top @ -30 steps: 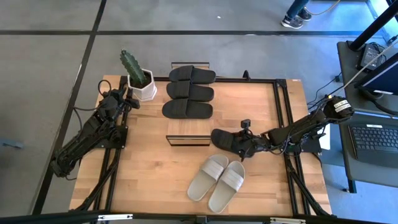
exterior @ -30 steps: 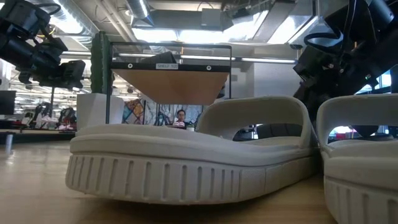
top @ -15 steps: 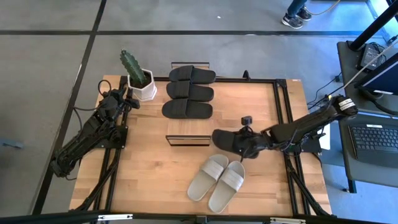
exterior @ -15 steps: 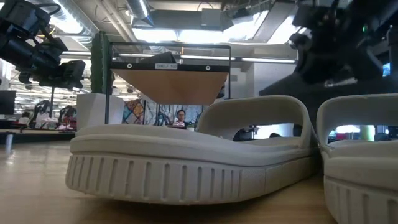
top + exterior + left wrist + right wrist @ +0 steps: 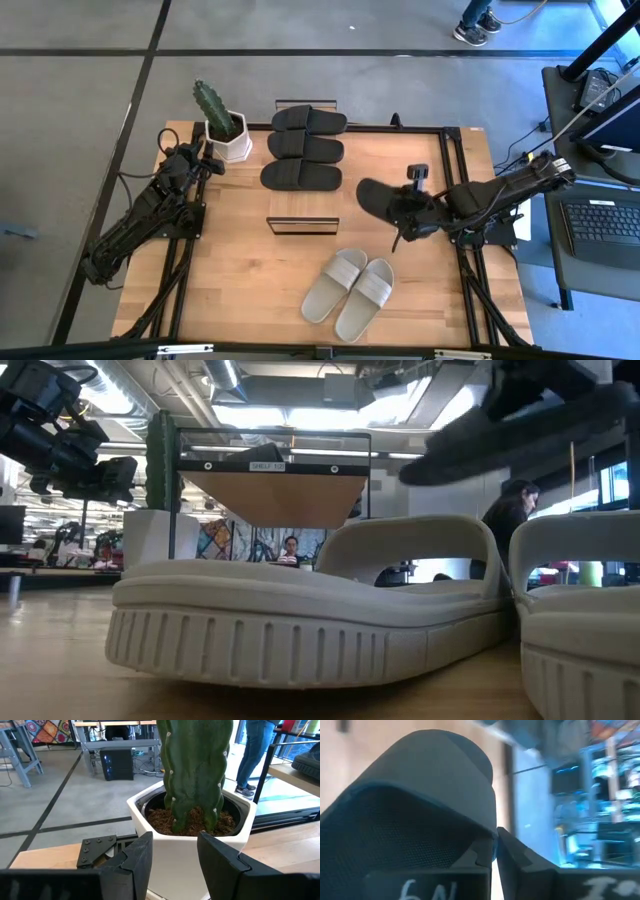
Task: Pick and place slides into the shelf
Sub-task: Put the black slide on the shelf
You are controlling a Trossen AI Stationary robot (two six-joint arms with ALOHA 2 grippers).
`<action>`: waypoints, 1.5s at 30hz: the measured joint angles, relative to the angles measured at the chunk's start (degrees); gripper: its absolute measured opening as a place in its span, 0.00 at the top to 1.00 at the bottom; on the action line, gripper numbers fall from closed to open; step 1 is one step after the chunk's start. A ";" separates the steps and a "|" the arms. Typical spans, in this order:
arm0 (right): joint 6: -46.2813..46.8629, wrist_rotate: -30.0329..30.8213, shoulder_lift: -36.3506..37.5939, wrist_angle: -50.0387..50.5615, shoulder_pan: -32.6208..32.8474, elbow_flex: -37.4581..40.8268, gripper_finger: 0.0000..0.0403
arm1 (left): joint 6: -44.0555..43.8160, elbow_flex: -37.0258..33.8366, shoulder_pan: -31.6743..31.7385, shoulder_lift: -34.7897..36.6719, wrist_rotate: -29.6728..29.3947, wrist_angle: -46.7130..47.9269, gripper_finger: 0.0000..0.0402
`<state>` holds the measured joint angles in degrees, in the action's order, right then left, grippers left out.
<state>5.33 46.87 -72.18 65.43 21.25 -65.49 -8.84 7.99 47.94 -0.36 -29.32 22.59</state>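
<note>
Right tool right of frame centre in high view, fingers pinching black slide, slide lifted clear of surface; low view shows it hanging tilted at upper right. Shelf just left of it, centre of frame. Three black slides side by side on shelf, at surface's top edge. Grey-beige pair lower centre. Left tool upper left beside cactus pot, fingers spread.

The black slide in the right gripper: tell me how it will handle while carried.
The black slide probably stays fairly stiff: in the low view it hangs tilted, unbent. Likely light, since the right gripper lifts it by one strap edge. It may swing, being held off-centre.
</note>
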 joint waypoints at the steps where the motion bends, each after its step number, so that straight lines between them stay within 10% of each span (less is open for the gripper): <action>1: -1.93 1.44 0.00 -0.11 -0.13 -0.85 0.97 | 0.00 0.00 0.00 -0.02 0.00 0.00 0.63; 10: -29.53 6.07 -0.02 -21.51 -4.73 -4.83 0.97 | -0.04 0.00 -0.01 -0.01 0.00 0.00 0.63; 23: -67.49 -29.73 -0.05 -53.15 -18.88 -4.63 0.97 | -0.09 0.00 0.00 -0.02 0.00 0.00 0.63; 32: -73.37 -47.87 -5.67 -61.09 -25.53 -4.61 0.97 | -0.20 0.00 -0.02 0.00 0.03 0.02 0.63; 45: -62.79 -44.03 -17.74 -72.62 -25.82 -6.41 0.97 | -0.20 0.00 -0.01 -0.02 0.02 0.02 0.63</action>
<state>-57.46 2.83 -89.93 -7.19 -4.57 -71.90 -9.04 7.99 47.94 -0.38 -29.30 22.61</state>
